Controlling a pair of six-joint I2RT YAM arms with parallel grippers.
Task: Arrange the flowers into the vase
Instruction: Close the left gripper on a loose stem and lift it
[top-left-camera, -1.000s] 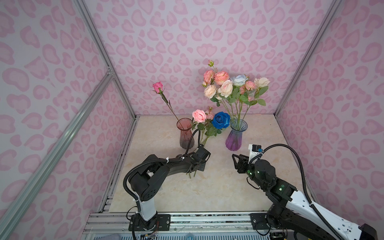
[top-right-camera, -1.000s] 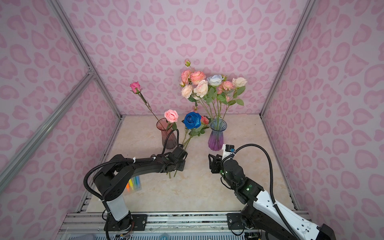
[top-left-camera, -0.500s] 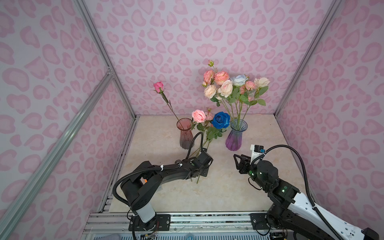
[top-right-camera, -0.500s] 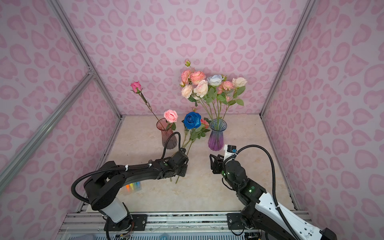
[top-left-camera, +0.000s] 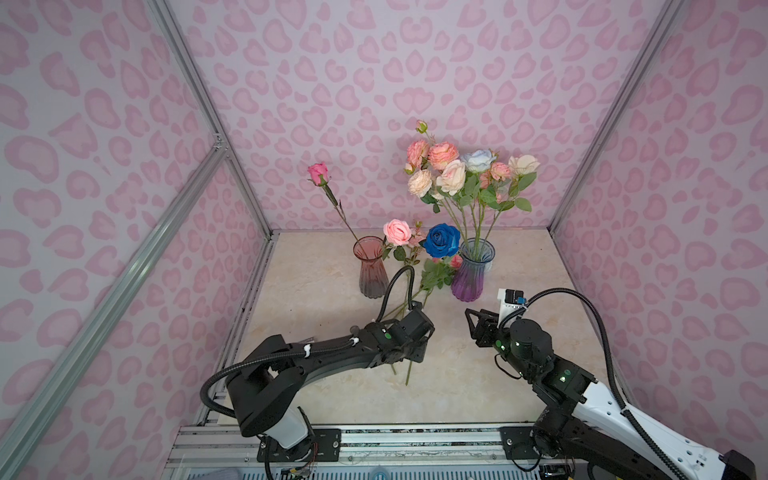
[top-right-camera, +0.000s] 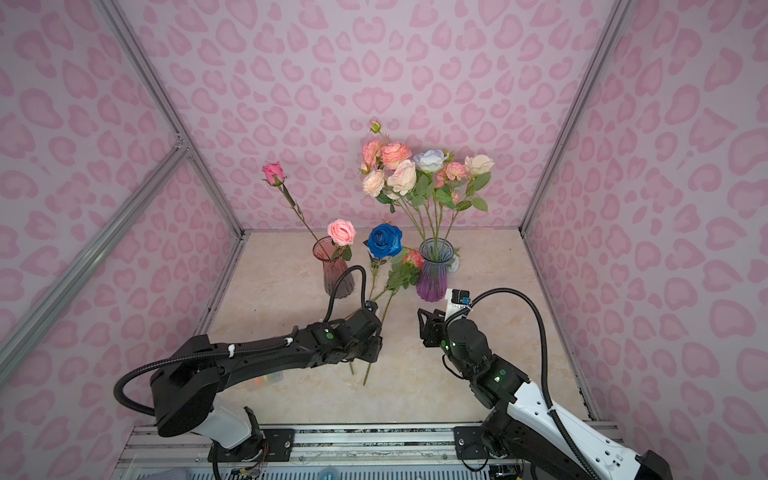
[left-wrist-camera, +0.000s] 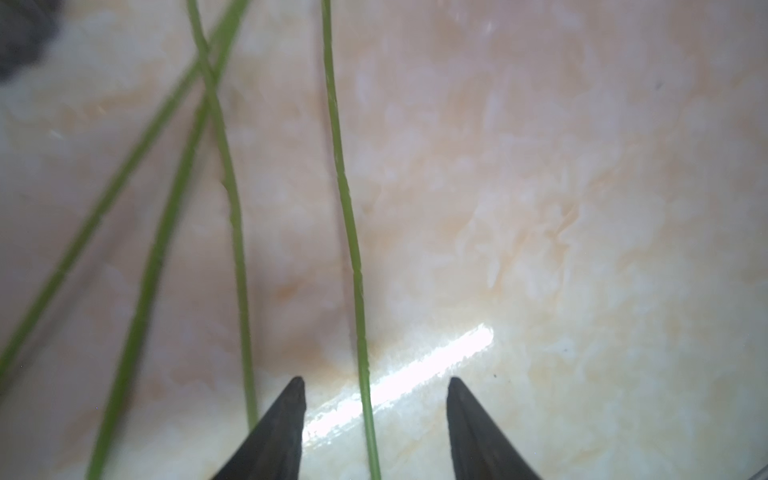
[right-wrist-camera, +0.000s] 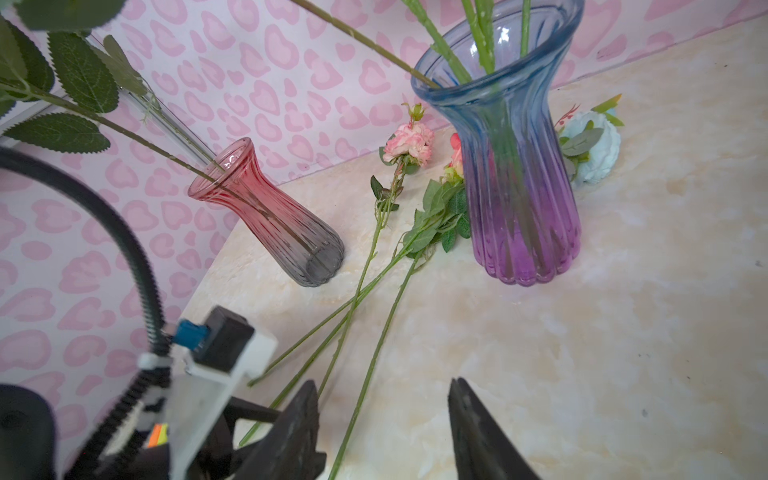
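Across the tabletop (top-left-camera: 457, 399): two vases stand near the back edge with loose flowers between them, and both arms reach in from the front edge.
Left arm (top-left-camera: 332, 357): over the last second it has stretched out flat and low above the lying stems.
Purple vase (top-left-camera: 471, 274): right of the middle, holding the tall bunch of flowers (top-left-camera: 453, 176).
Red vase (top-left-camera: 371, 268): just left of it, holding a pink bud (top-left-camera: 318, 173).
Loose flowers (top-left-camera: 434, 272): heads between the vases, stems running toward the middle.
Right gripper (right-wrist-camera: 383, 380): jaws half spread, empty, right of the middle.
Left gripper (left-wrist-camera: 375, 380): jaws apart astride one stem (left-wrist-camera: 354, 257), not pinching it.
Meaning: probably a pick about to close. That stem is not yet lifted toward a vase.
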